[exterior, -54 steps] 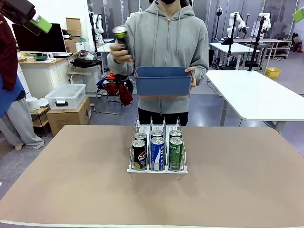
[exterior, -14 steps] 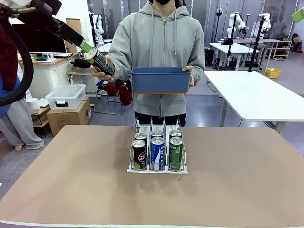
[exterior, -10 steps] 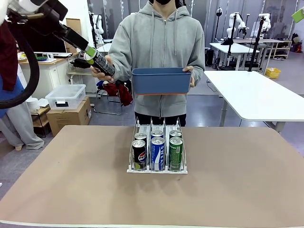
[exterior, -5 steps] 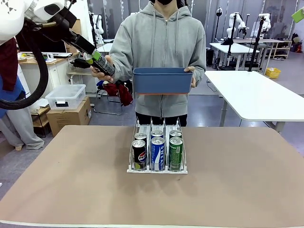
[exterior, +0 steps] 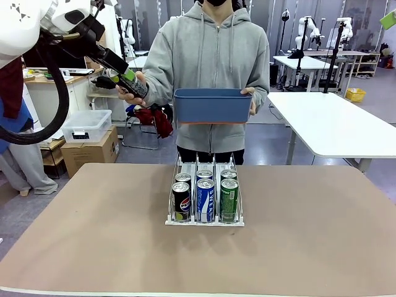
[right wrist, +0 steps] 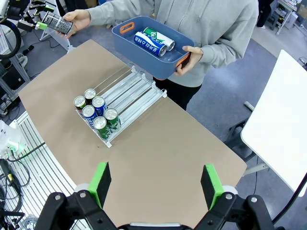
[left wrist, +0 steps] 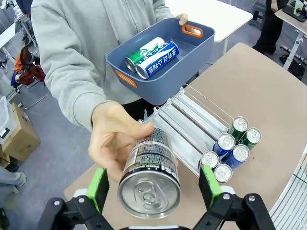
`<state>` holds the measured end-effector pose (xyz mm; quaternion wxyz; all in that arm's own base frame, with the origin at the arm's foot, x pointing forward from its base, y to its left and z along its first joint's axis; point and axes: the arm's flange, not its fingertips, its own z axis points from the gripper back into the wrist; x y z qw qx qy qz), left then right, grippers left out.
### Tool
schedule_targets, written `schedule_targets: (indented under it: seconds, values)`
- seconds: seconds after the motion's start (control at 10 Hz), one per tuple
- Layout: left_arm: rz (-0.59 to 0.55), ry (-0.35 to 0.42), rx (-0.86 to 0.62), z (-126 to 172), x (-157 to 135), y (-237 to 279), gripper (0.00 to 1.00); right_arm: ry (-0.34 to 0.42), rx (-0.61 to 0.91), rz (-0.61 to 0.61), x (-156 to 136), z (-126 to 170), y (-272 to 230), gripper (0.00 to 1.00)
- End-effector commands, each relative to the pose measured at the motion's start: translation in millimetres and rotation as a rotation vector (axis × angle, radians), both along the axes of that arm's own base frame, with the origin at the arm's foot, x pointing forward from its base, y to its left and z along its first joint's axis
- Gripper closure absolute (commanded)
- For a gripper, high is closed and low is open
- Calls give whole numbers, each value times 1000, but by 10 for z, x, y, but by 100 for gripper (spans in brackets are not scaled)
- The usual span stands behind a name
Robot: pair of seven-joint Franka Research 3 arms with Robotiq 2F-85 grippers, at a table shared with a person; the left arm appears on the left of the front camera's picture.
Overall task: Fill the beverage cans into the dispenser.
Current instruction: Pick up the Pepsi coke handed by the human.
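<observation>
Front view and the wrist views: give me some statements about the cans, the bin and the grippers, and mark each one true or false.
1. The dispenser holds six cans, two in each lane. True.
2. The blue bin stands on the table. False: the person holds it up in the air beyond the table's far edge.
3. In the blue bin lie two cans on their sides. True.
4. The left gripper is shut on the black can. False: its jaws stand open either side of the can, which the person's hand holds.
5. The right gripper carries a green can. False: it is open and empty, high above the table.
</observation>
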<state>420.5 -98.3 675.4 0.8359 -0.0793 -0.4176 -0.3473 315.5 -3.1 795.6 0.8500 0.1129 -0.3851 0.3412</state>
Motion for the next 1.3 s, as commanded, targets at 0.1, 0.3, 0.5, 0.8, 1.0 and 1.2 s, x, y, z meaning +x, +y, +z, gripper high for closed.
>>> schedule_targets:
  seconds: [0.1, 0.3, 0.5, 0.8, 1.0, 1.2]
  values:
    - [-24, 3, -37, -41, 116, 11, 0, 6, 3, 4, -5, -7, 0, 0]
    - [-25, 12, -36, -74, 153, 21, 0, 6, 3, 4, -5, -7, 0, 0]
    - [-17, 18, -36, -88, 169, 25, 0, 6, 3, 4, -5, -7, 0, 0]
    - [-25, 32, -41, -113, 231, 17, 0, 6, 3, 4, -5, -7, 0, 0]
    - [8, 31, -12, -109, 150, -5, 0, 6, 3, 4, -5, -7, 0, 0]
    - [7, 32, -14, -103, 163, -23, 0, 6, 3, 4, -5, -7, 0, 0]
